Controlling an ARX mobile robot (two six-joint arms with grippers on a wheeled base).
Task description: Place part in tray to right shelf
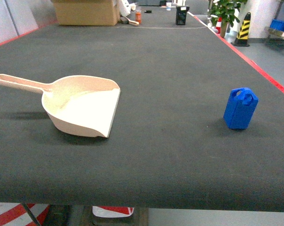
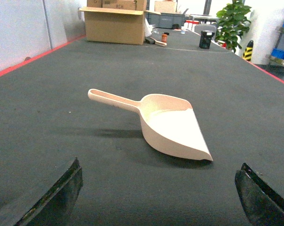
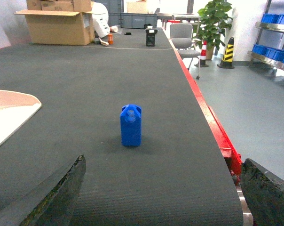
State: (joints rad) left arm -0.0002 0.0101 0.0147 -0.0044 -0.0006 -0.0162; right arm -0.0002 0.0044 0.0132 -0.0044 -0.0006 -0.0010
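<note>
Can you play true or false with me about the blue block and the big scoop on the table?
1. The blue block is inside the scoop. False: it stands on the table, well off to the scoop's right.
2. The blue block is standing upright. True.
3. The scoop is empty. True.
4. The left gripper is holding the scoop's handle. False: its fingers are spread wide and touch nothing.
5. The right gripper is open, with the block ahead of it. True.
6. A cardboard box sits at the far end of the table. True.
</note>
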